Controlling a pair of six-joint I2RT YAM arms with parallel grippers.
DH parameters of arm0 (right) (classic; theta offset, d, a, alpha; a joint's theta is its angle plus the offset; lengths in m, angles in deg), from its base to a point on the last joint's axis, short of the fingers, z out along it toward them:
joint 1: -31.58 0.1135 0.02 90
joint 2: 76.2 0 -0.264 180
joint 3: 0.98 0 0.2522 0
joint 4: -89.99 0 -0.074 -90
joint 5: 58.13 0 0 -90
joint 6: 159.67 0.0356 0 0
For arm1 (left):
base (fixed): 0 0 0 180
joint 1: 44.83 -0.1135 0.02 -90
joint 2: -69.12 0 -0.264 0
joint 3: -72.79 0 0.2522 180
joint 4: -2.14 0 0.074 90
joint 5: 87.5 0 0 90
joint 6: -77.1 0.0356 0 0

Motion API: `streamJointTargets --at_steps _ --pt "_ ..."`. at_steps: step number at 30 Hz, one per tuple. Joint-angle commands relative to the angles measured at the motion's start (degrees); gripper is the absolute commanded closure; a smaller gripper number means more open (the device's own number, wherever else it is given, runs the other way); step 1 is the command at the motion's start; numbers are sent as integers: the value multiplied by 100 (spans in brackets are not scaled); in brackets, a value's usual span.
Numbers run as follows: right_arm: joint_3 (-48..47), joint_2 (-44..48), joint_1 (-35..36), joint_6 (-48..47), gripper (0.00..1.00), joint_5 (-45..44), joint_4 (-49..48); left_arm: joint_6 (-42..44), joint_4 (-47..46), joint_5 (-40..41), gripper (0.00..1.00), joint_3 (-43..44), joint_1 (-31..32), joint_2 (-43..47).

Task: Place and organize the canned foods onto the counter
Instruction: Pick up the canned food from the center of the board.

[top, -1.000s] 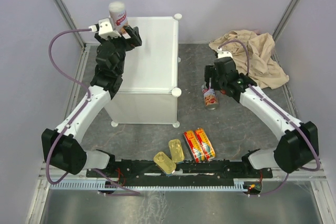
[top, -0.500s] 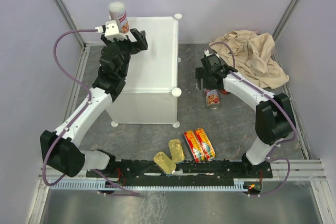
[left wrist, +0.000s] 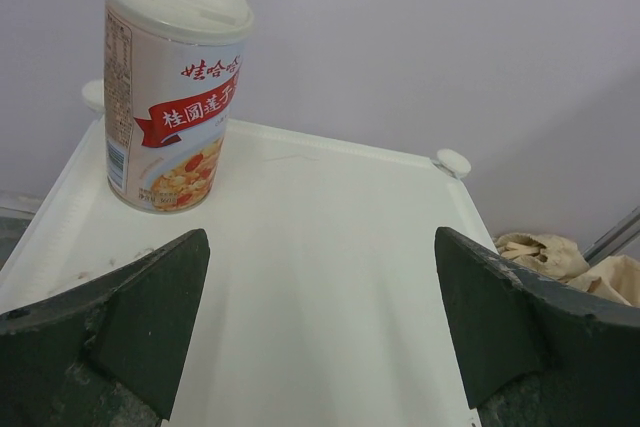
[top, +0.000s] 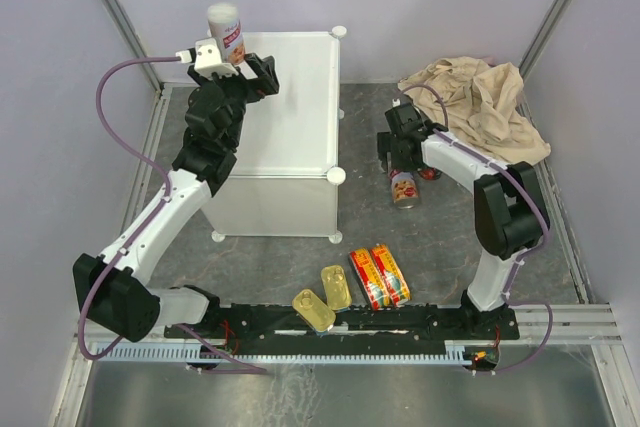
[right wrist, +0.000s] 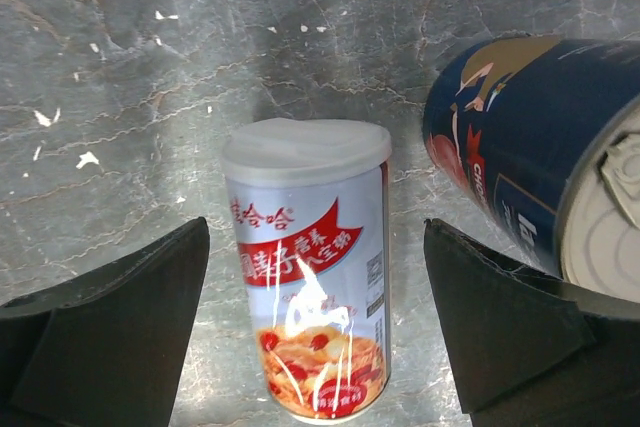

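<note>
A white-and-red cylinder with a ribbed white plastic lid [left wrist: 170,97] is stood upright at the far-left corner of the smooth white cube-shaped counter [top: 295,97]. The left gripper [left wrist: 320,327] is poised over that top, its dark fingers spread wide around nothing. A second white-and-red cylinder [right wrist: 310,297] is laid on its side on the grey marbled table [right wrist: 120,67], right of the counter. It is framed, untouched, by the widely parted fingers of the right gripper [right wrist: 315,317], with a glossy dark-blue metal-ended cylinder [right wrist: 520,137] just beside it. Two gold rectangular tins [top: 336,287] and two red-yellow oblong flat tins [top: 367,279] are grouped at the table's near edge.
</note>
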Motion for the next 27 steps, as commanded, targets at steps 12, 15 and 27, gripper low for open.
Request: streamJointTargets --at_steps 12,15,27 --pt "-226 -503 -236 -231 34 848 -228 -242 -223 4 1 47 51 -20" --pt "-119 -380 -246 -223 52 893 -318 -242 -227 -1 1 37 61 -23" --pt "498 1107 -248 -172 84 908 -924 -248 -216 3 1 -20 90 47"
